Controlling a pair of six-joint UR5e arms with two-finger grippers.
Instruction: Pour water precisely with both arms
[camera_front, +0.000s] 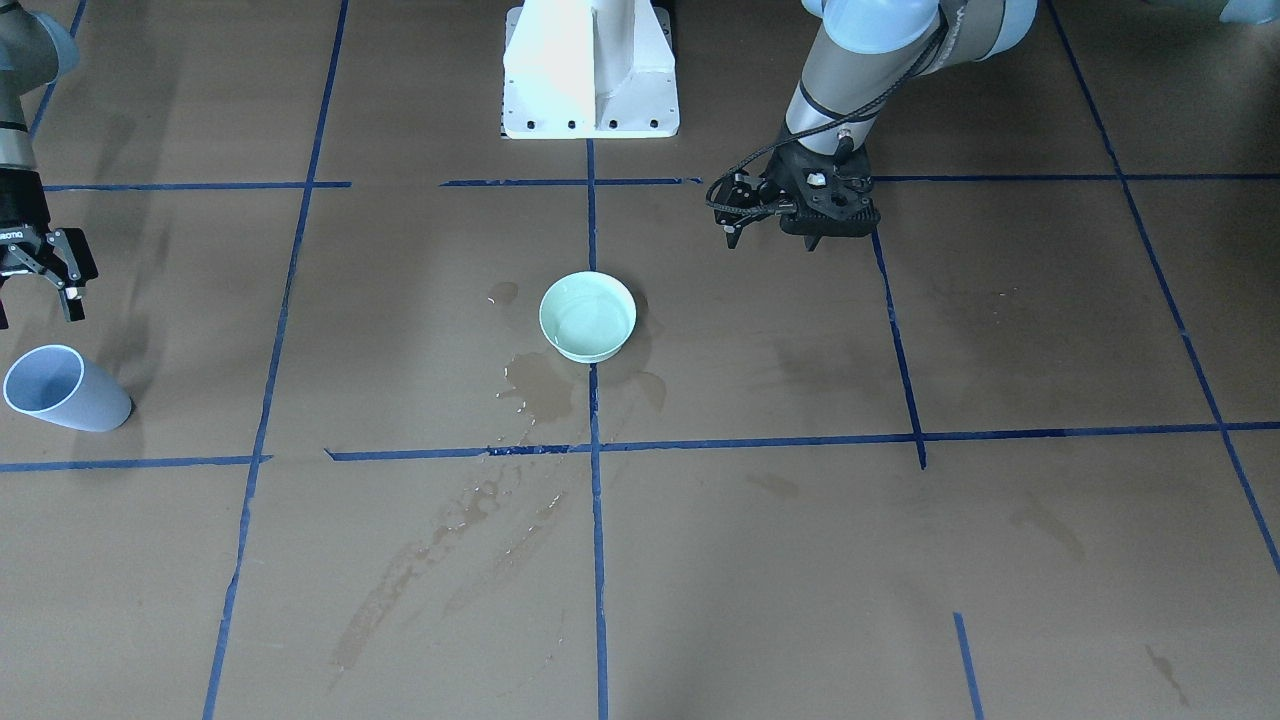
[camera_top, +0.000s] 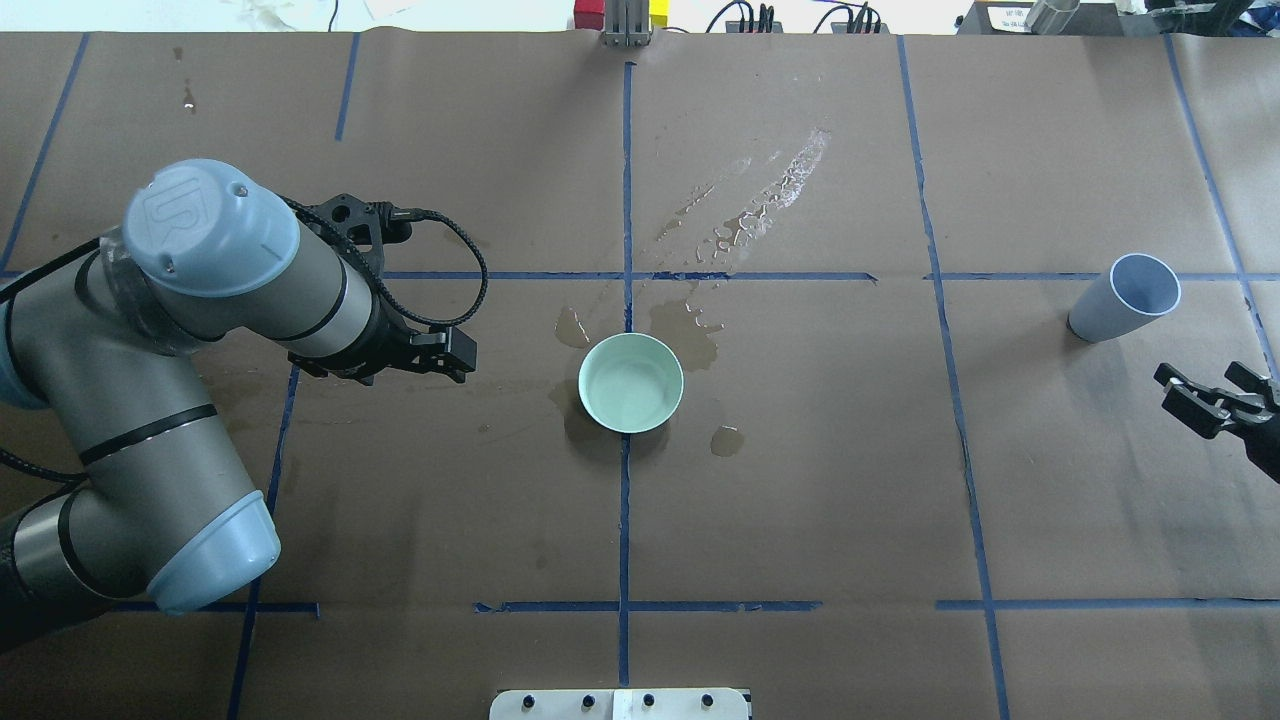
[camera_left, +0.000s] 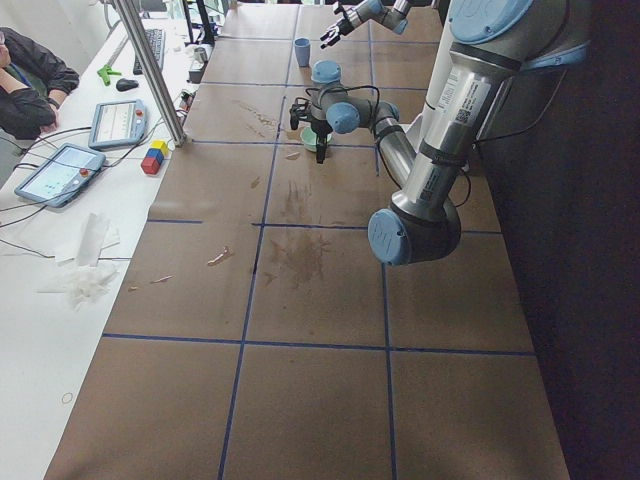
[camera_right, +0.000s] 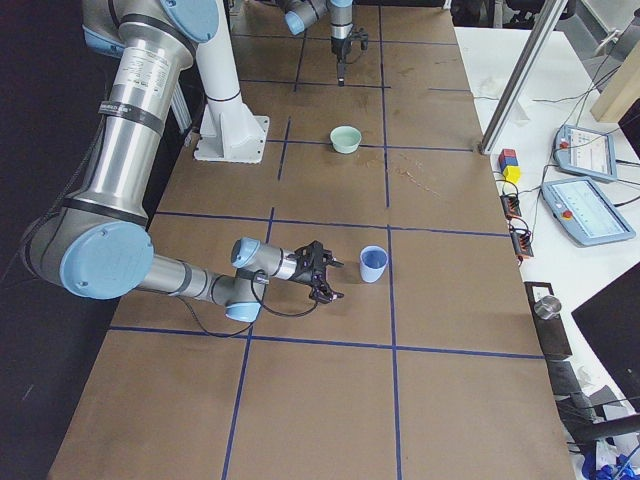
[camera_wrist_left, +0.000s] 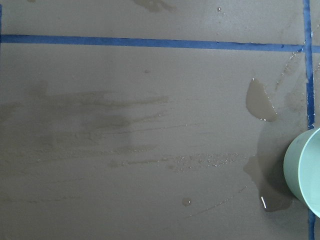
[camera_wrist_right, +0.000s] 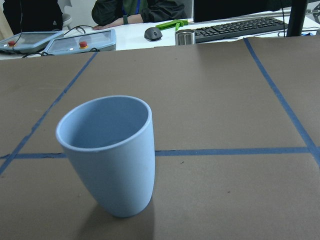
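A pale green bowl (camera_front: 588, 315) (camera_top: 631, 382) stands at the table's middle with a shallow pool of clear water (camera_front: 592, 325) in it. A pale blue cup (camera_front: 65, 388) (camera_top: 1125, 297) (camera_wrist_right: 110, 155) stands upright and looks empty. My right gripper (camera_front: 38, 300) (camera_top: 1212, 388) is open and empty, just short of the cup and not touching it. My left gripper (camera_front: 812, 240) points down beside the bowl, apart from it, and is open and empty. The bowl's rim shows at the right edge of the left wrist view (camera_wrist_left: 305, 172).
Glinting spilled water (camera_top: 765, 195) and dark wet stains (camera_front: 540, 385) lie around the bowl on the brown board with blue tape lines. The white pedestal (camera_front: 590, 70) stands at the robot's side. Operators' tablets and a keyboard (camera_wrist_right: 235, 27) are beyond the far edge.
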